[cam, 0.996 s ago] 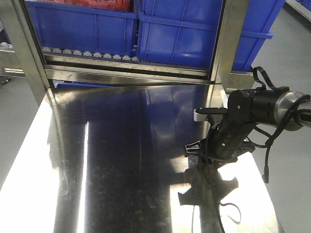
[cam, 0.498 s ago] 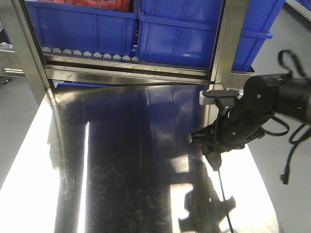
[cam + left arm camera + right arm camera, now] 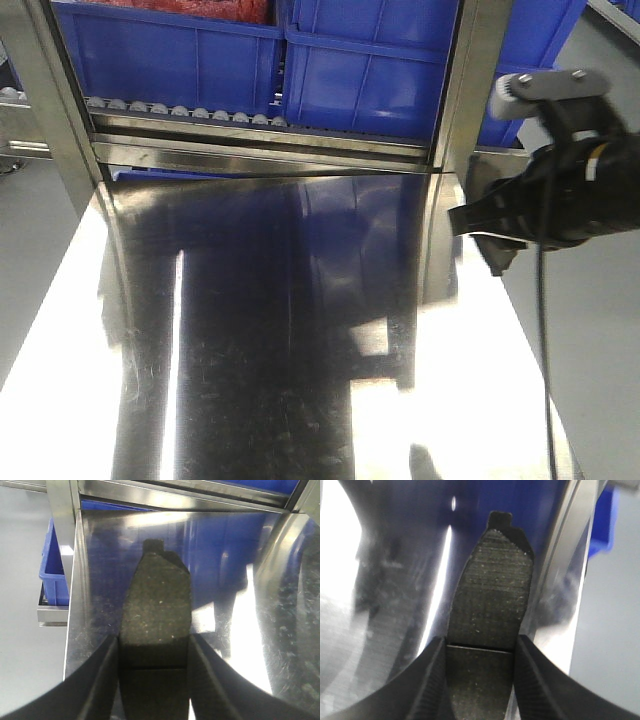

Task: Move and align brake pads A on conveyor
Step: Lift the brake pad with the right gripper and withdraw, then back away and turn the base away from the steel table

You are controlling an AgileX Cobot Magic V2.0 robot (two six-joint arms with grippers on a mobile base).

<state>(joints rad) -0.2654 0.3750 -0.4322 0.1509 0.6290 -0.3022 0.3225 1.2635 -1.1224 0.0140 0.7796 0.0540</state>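
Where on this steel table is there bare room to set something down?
The steel tabletop is bare nearly everywhere, from the roller rack to the near edge. Only the far-right corner is crowded, where the right arm hangs beside the upright post.

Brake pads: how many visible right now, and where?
2. One pad is clamped in the left gripper; a second pad is in the right gripper. Both are over the steel tabletop. Others may be out of frame.
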